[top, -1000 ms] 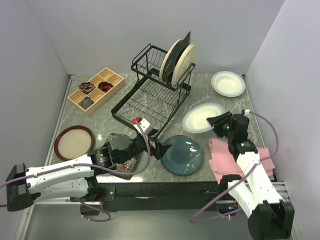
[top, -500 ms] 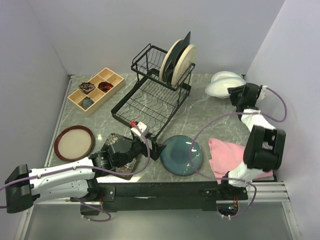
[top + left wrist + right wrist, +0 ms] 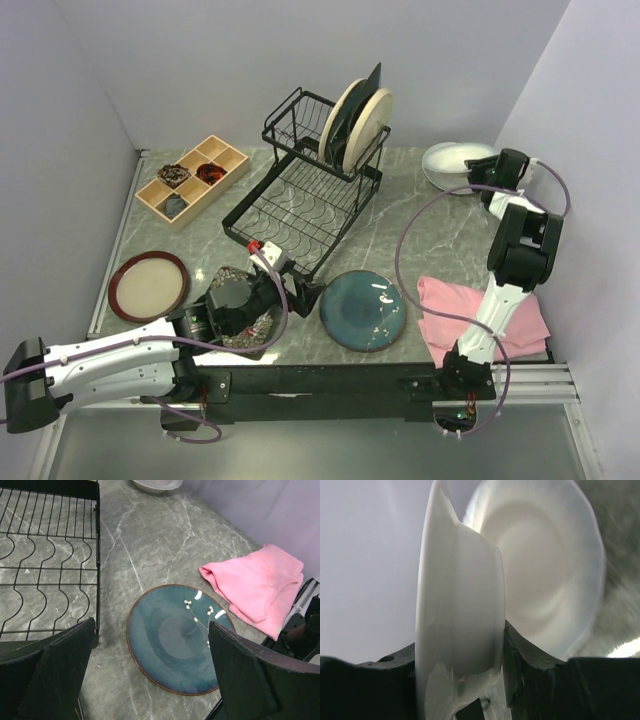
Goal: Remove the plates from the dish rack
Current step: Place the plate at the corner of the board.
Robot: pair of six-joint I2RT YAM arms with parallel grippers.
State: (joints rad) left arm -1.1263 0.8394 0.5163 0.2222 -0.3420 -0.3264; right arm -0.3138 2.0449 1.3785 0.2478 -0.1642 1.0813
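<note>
Now the right gripper (image 3: 460, 677) pinches a white plate (image 3: 456, 600) by its rim; the left gripper (image 3: 152, 675) gapes empty.

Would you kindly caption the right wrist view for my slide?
Right gripper holding a white plate by its rim, a second white plate beyond.

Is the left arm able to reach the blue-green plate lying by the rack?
Probably yes. The left arm has its jaws wide open right beside the teal plate, which lies flat with nothing between them.

Marble table (image 3: 440, 250): rack (image 3: 300, 205), plates (image 3: 364, 310), cloth (image 3: 480, 315), tray (image 3: 192, 180)
</note>
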